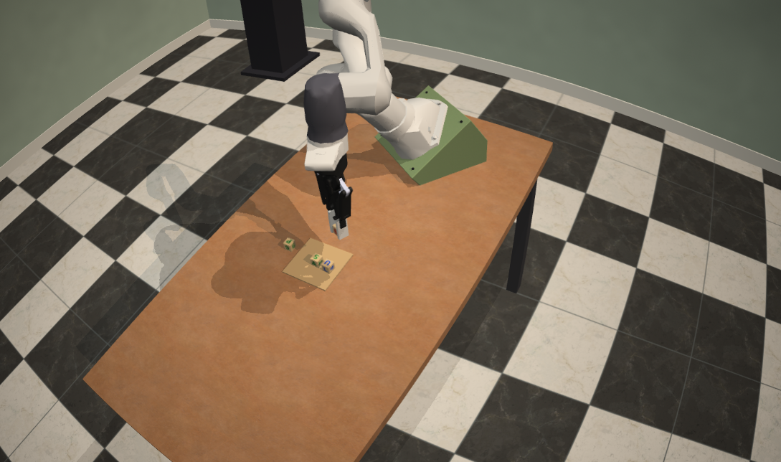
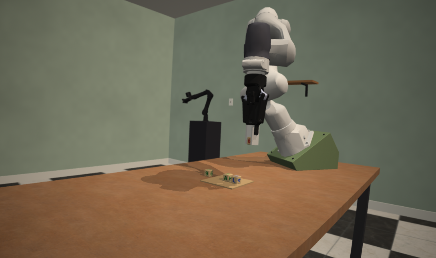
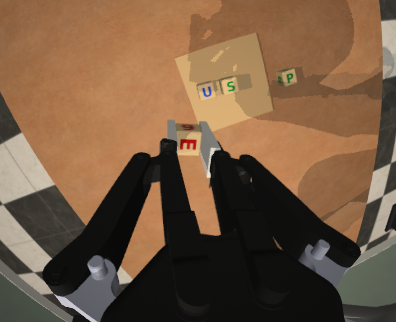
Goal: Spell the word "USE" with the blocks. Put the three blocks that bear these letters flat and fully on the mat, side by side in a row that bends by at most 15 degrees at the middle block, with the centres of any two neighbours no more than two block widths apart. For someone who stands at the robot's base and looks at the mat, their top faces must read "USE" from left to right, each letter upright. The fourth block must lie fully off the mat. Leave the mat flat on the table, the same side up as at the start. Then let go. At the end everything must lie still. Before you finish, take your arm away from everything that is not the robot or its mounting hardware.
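Observation:
My gripper [image 1: 338, 229] [image 2: 252, 138] [image 3: 186, 132] is shut on the E block [image 2: 248, 141] [image 3: 188, 144], high above the table on the base side of the mat. Its red E faces up and is turned about the same way as the U and S in the wrist view. The U block [image 1: 328, 265] [image 2: 236, 179] [image 3: 207, 91] and S block [image 1: 316, 260] [image 2: 227, 177] [image 3: 229, 86] sit side by side on the mat [image 1: 336, 252] [image 2: 227, 185] [image 3: 219, 115], U left of S seen from the base. The P block [image 1: 289, 244] [image 2: 208, 173] [image 3: 287, 77] lies off the mat, beyond the S side.
The green robot base [image 1: 459, 149] [image 2: 318, 154] stands at the far end of the wooden table [image 1: 221, 356] [image 2: 133, 218]. The mat has bare surface beside the S block, on the side towards the P block. Arm shadows fall across the mat and P block.

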Available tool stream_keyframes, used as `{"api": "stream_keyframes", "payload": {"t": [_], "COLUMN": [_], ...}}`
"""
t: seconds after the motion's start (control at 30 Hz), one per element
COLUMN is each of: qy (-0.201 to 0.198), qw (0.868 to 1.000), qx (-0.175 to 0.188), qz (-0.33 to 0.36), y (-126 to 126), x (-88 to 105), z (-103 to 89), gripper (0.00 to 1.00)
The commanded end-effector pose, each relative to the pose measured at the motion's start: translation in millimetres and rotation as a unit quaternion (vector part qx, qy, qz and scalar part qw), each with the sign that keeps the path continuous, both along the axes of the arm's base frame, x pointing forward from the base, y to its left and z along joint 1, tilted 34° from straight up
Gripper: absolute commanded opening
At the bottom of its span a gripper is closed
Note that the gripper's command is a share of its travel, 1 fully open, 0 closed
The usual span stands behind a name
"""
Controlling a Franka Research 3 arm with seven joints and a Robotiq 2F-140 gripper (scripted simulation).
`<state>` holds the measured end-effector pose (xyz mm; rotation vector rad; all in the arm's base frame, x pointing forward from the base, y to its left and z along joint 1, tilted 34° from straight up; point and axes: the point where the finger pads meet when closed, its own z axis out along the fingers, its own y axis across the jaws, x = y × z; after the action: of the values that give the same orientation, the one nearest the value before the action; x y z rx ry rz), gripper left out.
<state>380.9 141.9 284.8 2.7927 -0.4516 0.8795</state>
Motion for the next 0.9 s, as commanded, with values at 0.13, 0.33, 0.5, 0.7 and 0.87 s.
{"api": "stream_keyframes", "payload": {"t": [0.13,0.33,0.5,0.7,0.87], "qy": [0.025,0.037,0.043,0.058,0.068], "qw": [0.995,0.989,0.986,0.974,0.965], "qx": [-0.056,-0.08,-0.093,-0.123,-0.142], "qz": [0.079,0.117,0.135,0.181,0.211], "y": [-10,-16,-19,-27,-32], "x": [2.4,4.0,4.7,6.6,7.8], "z": [4.4,7.8,9.4,12.9,14.8], "gripper": [0.13,0.13,0.13,0.13,0.13]}}
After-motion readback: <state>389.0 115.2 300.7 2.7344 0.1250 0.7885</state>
